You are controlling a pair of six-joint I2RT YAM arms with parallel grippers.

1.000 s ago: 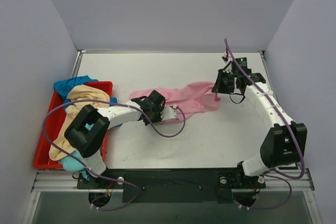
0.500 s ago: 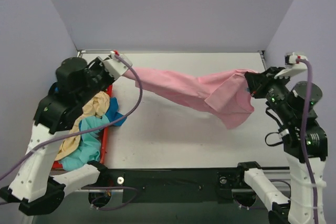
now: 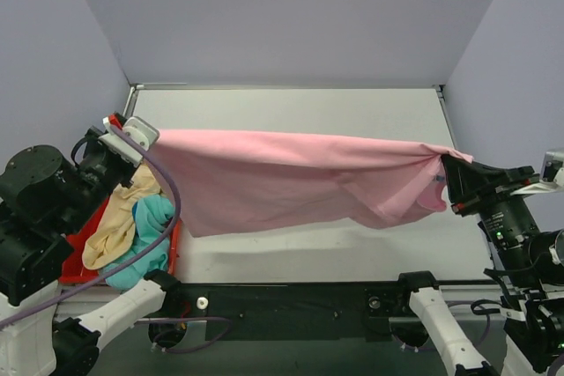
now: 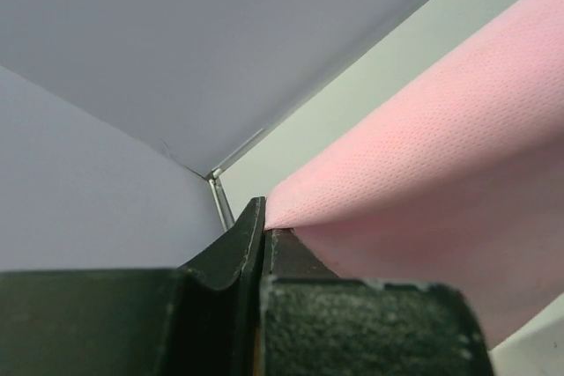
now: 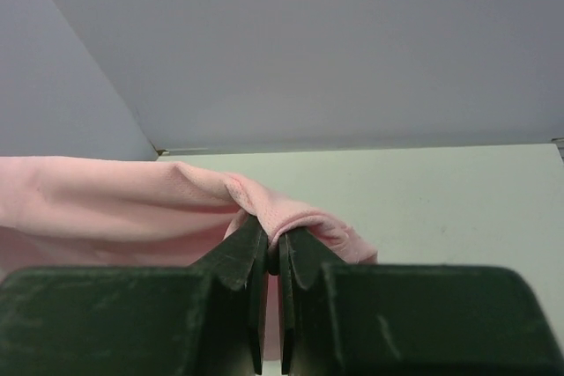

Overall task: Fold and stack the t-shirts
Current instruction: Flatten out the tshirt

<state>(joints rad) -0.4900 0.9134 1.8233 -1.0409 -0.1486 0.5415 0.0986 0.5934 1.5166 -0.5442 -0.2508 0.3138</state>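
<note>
Two pinches on: left tool (image 4: 264,233), right tool (image 5: 273,248) clamp pink t-shirt (image 3: 282,173) edges (thin bites); I fear slip, cloth dumping onto bench (image 3: 352,244).

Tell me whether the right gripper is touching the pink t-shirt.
Touching. The right wrist view shows the right gripper with its jaws pinched shut on a fold of the pink t-shirt.

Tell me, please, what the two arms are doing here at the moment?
Both arms are holding the pink t-shirt up, stretched out wide between them above the table. The left gripper is shut on one end and the right gripper on the other. It has not been folded yet. A cream shirt and a teal shirt lie heaped in the red tray on the left.
</note>
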